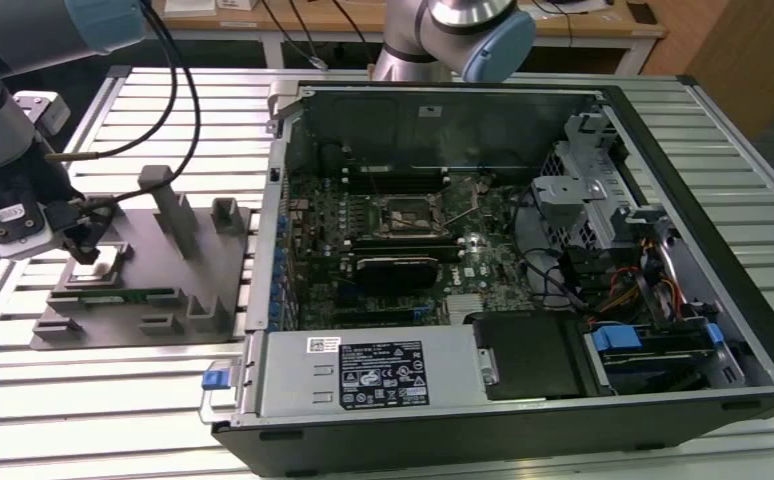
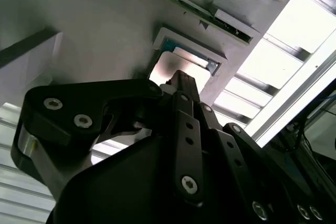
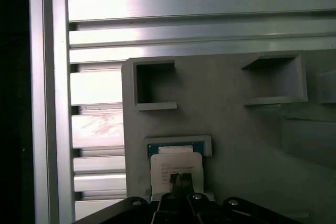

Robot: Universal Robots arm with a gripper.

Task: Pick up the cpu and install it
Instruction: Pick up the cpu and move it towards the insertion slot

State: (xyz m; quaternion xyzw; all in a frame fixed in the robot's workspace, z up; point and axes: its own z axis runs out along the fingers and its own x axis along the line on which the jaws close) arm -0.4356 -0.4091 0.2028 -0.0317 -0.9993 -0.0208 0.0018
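The cpu (image 1: 107, 262), a small silver square chip, lies flat in a pocket of the grey fixture (image 1: 120, 322) at the exterior view's left. The first wrist view shows the cpu (image 3: 175, 164) with a pale top inside a blue-edged recess. My gripper (image 1: 86, 250) hangs directly over it, the fingertips (image 3: 177, 181) pressed together at the chip's top face. I cannot tell whether they touch it. In the second wrist view the gripper (image 2: 176, 77) tapers to a point above the cpu (image 2: 190, 59). The motherboard socket (image 1: 407, 212) lies open in the computer case.
The fixture carries upright grey posts (image 1: 174, 215), a memory stick (image 1: 118, 296) and empty square pockets (image 3: 153, 82). The open computer case (image 1: 681, 170) stands at the exterior view's right on a slatted aluminium table (image 1: 80, 400). A second arm's base (image 1: 467, 35) stands behind the case.
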